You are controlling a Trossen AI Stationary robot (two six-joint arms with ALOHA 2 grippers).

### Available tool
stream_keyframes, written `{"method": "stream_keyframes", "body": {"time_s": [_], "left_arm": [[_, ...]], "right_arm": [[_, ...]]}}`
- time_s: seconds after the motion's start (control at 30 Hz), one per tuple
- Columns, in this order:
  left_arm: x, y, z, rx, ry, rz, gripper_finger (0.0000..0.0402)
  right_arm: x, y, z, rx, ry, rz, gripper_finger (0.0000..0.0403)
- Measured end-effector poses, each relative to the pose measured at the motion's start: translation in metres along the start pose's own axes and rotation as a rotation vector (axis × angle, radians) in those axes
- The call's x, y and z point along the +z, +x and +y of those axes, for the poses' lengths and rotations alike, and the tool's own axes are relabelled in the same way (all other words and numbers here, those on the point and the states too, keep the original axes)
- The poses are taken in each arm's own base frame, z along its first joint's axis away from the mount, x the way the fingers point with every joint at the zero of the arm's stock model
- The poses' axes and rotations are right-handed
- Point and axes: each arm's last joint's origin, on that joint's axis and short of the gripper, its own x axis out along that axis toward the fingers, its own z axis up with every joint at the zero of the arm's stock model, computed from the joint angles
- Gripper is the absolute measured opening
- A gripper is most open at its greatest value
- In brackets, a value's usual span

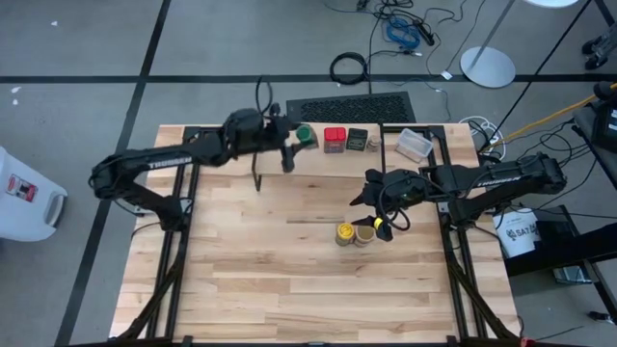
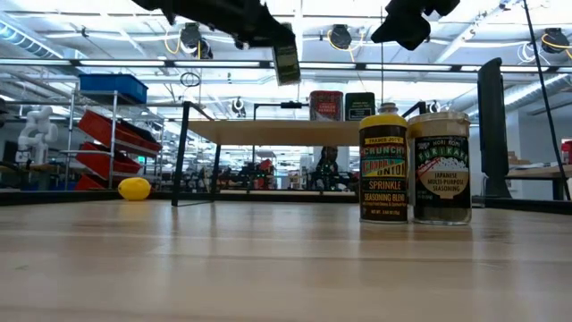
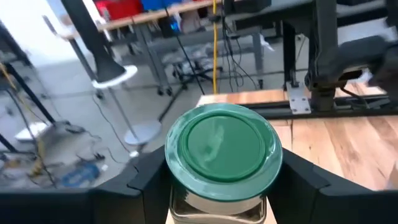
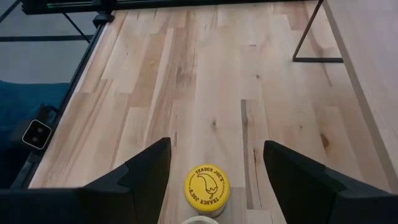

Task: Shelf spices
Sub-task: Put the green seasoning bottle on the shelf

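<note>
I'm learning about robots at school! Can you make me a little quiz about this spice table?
1. True or false: the green-lidded jar sits between the left gripper's jaws.
2. Which jar lies below the right gripper's open jaws? A) yellow-lidded jar B) red tin C) plastic tub
3. Fill in: the red tin stands on the ____.

Key: 1 true; 2 A; 3 shelf.
</note>
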Motion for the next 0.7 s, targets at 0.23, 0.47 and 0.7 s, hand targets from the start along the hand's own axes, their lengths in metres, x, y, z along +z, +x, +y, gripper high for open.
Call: {"method": "stream_keyframes", "body": {"time_s": [0.23,0.47,0.7], "left_arm": [[-0.018,0.024,0.026,-0.067,-0.059,0.056,0.0216],[-0.040,0.039,0.034,-0.100,-0.084,0.107,0.0216],[-0.052,0.049,0.032,-0.119,-0.087,0.140,0.0216]], "right_arm": [[0.000,0.000,0.000,0.000,0.001,0.001,0.0242],[-0.001,0.000,0.000,-0.001,0.002,0.008,0.0242],[-0.001,0.000,0.000,-0.001,0.000,0.010,0.0242]]}}
